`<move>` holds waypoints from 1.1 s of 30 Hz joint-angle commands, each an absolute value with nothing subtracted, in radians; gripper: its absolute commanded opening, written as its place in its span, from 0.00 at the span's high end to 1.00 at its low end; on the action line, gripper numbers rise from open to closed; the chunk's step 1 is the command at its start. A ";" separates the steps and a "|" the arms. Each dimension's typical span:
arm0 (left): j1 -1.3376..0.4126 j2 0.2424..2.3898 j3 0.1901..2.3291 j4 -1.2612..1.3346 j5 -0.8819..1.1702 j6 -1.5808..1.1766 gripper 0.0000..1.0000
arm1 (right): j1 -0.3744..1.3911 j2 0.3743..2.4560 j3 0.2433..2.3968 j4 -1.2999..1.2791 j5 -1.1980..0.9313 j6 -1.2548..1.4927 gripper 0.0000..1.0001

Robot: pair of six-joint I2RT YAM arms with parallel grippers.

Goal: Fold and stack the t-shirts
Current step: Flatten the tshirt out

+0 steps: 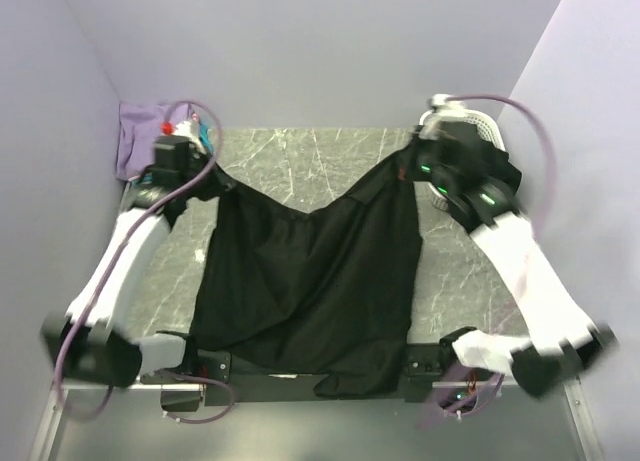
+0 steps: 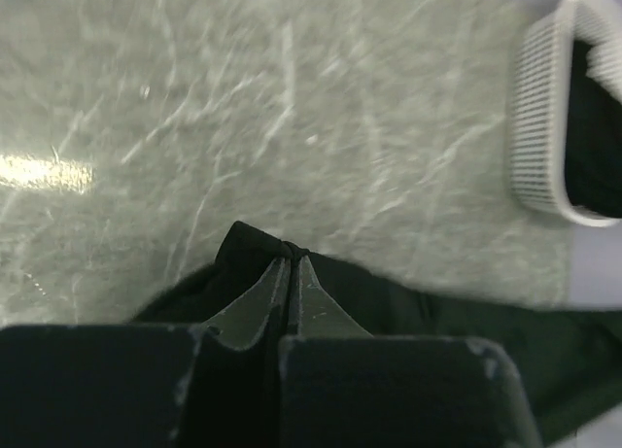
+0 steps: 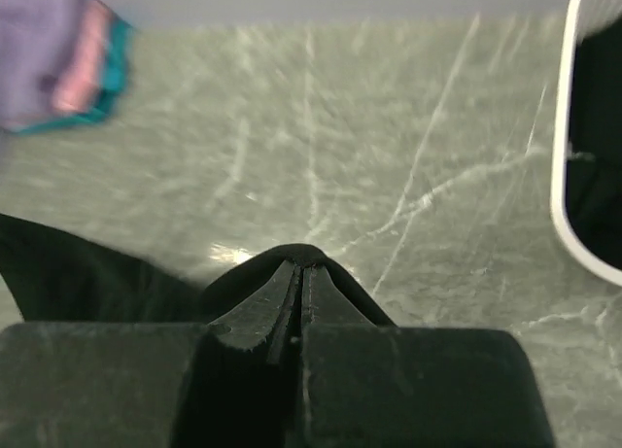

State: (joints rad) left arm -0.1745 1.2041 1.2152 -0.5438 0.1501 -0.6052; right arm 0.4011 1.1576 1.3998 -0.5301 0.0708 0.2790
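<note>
A black t-shirt [image 1: 310,281] hangs stretched between my two grippers above the marble table, its lower part draped over the near edge. My left gripper [image 1: 218,186] is shut on its left upper corner; the left wrist view shows the fingertips [image 2: 290,263] pinched together on black cloth [image 2: 389,297]. At the shirt's right upper corner my right gripper [image 1: 405,166] is shut as well, with black cloth [image 3: 292,258] bulging over its tips [image 3: 301,270]. Folded lavender, pink and teal t-shirts [image 1: 140,136] lie stacked at the far left; the stack [image 3: 68,59] also shows in the right wrist view.
A white perforated basket [image 1: 480,141] stands at the far right behind my right arm, with dark cloth inside [image 2: 593,137]. Lilac walls close in the table on three sides. Marble table surface [image 1: 310,156] shows beyond the hanging shirt.
</note>
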 commanded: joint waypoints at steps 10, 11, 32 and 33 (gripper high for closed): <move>-0.141 2.018 1.531 -0.190 0.183 -0.617 0.98 | 0.267 1.861 1.716 -0.368 0.161 0.282 1.00; -0.132 2.090 1.560 -0.177 0.183 -0.617 0.90 | 0.258 1.899 1.753 -0.371 0.158 0.278 1.00; 0.121 2.436 2.008 -0.121 0.403 -0.611 0.47 | 0.107 2.424 2.353 -0.471 -0.038 0.318 1.00; 0.121 2.437 2.017 -0.126 0.403 -0.609 0.35 | 0.107 2.425 2.356 -0.465 -0.044 0.321 1.00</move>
